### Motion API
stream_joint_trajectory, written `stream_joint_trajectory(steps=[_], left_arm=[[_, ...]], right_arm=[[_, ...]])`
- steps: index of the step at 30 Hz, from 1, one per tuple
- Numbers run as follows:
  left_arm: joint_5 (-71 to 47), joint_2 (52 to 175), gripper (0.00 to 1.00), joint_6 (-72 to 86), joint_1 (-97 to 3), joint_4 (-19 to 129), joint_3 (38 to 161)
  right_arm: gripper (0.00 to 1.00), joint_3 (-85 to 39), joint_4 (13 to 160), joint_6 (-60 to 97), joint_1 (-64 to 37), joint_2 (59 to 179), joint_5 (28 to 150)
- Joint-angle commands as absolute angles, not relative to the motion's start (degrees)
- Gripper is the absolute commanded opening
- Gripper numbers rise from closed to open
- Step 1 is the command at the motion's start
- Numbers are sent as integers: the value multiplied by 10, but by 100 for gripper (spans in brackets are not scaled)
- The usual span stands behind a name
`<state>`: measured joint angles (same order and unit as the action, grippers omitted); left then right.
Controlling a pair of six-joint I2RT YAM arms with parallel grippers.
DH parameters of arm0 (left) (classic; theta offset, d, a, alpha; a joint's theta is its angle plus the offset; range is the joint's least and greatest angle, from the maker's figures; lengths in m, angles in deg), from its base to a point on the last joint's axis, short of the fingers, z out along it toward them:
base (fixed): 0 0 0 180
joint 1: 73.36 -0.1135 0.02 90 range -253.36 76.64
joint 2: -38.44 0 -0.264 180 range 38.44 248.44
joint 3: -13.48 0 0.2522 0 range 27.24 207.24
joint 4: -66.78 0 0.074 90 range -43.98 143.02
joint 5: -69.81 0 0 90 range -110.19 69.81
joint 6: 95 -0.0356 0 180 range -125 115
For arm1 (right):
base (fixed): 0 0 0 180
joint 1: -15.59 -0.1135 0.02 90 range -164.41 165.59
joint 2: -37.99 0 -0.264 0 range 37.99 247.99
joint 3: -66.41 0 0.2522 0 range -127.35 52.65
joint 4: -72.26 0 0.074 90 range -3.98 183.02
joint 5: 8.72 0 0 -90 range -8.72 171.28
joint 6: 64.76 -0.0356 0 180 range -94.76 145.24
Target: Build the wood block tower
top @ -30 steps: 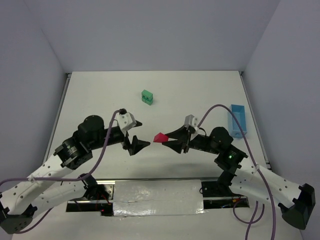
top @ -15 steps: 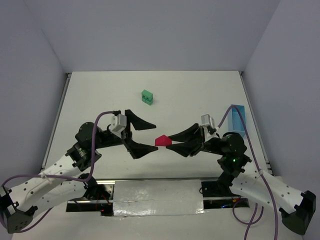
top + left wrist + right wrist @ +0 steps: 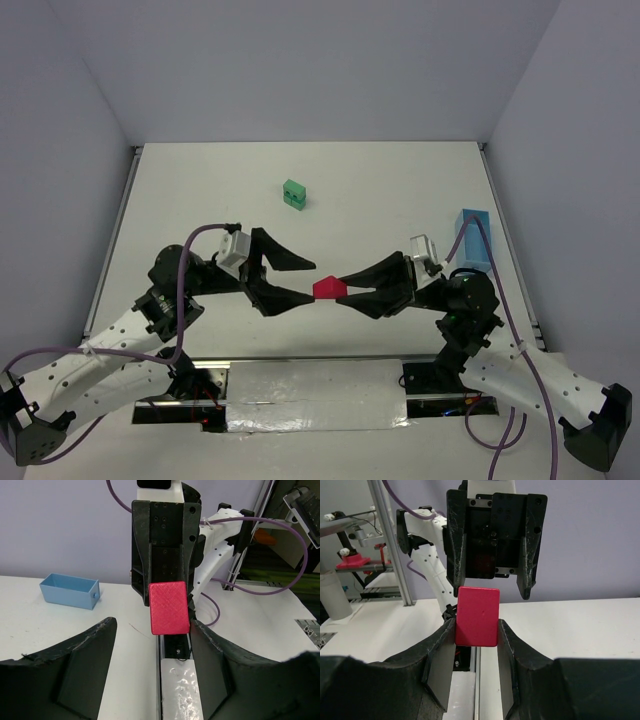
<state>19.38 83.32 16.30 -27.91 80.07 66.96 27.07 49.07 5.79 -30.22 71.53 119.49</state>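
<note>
The red wedge [image 3: 329, 288] hangs over the near middle of the bench [image 3: 400, 190], clamped by its flat sides in the right pincer [image 3: 343, 290]. The left pincer [image 3: 314, 282] brackets it with jaws apart, a gap showing on one side. The wedge is small painted wood, probably light, stiff and slick, so it is best pinched on parallel faces. The green blocks [image 3: 293, 194] sit well apart toward the far edge, with open bench between; the blue tray [image 3: 474, 240] hugs the right edge.

Wedge [image 3: 329, 288] above table [image 3: 380, 190] near front centre, between left gripper [image 3: 313, 281] on its left and right gripper [image 3: 347, 288] on its right, blocks [image 3: 293, 194] well behind, tray [image 3: 474, 240] at right edge
</note>
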Motion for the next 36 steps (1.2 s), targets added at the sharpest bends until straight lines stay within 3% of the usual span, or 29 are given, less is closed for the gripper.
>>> stream_joint_trajectory(steps=[1, 8, 13, 17, 19, 23, 25, 26, 27, 29, 30, 31, 36], left_arm=[[216, 833, 73, 170, -280, 836, 677], [220, 845, 71, 166, -279, 826, 685], [225, 855, 51, 165, -279, 828, 689], [225, 859, 22, 162, -279, 819, 695], [224, 859, 19, 158, -279, 813, 699], [211, 853, 0, 150, -279, 798, 705], [204, 848, 0, 137, -280, 780, 708], [203, 847, 0, 133, -280, 772, 709], [205, 844, 0, 123, -279, 759, 708], [220, 841, 0, 111, -279, 741, 709], [234, 841, 0, 95, -279, 719, 710], [237, 840, 0, 87, -280, 704, 712], [245, 834, 0, 36, -280, 630, 724]], right_arm=[[0, 256, 462, 67, -301, 715, 1194], [0, 247, 478, 77, -302, 725, 1168], [0, 236, 483, 80, -301, 737, 1162], [0, 233, 481, 80, -302, 740, 1164], [0, 234, 482, 82, -302, 740, 1163], [0, 237, 485, 85, -302, 744, 1171], [16, 237, 494, 92, -302, 746, 1182], [29, 237, 501, 95, -302, 746, 1191], [53, 235, 521, 100, -303, 746, 1198], [76, 222, 556, 125, -302, 745, 1218], [94, 213, 602, 134, -302, 743, 1217], [100, 196, 624, 141, -301, 742, 1219], [100, 157, 719, 179, -301, 732, 1227]])
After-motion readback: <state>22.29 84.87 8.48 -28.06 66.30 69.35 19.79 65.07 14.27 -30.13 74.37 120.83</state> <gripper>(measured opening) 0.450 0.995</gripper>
